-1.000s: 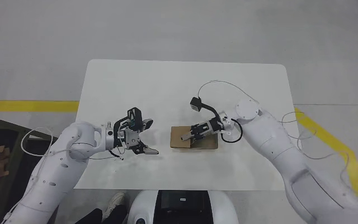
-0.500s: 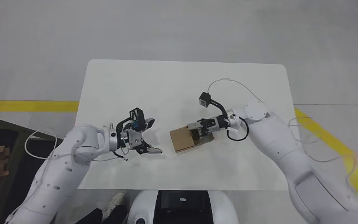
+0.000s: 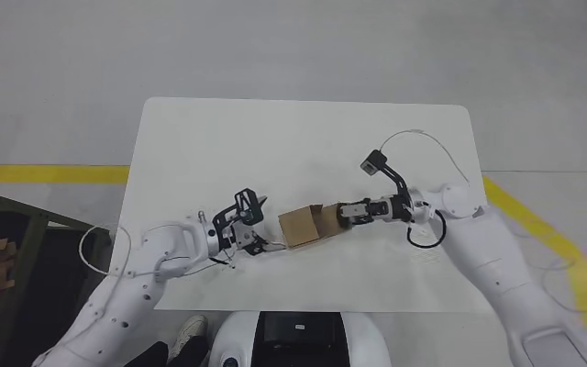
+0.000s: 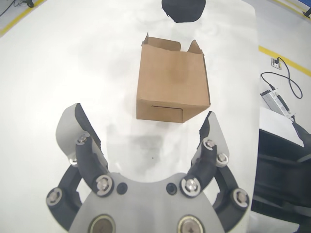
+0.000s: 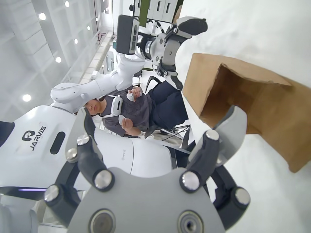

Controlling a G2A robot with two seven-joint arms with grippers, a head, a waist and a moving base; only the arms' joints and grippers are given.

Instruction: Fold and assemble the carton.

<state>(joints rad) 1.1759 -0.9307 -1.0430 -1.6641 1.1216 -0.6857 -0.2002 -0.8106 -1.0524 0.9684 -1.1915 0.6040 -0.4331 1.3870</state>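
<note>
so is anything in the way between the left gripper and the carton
Nothing visible. The left gripper is open and faces the closed end of the carton, with only bare table between them.

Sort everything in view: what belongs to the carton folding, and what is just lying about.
Belongs to the job: brown cardboard carton, one end open, lying on the white table; left gripper, jaws open; right gripper, jaws open at the carton's open end.
Lying about: grey power adapter with black cable on the floor.
</note>
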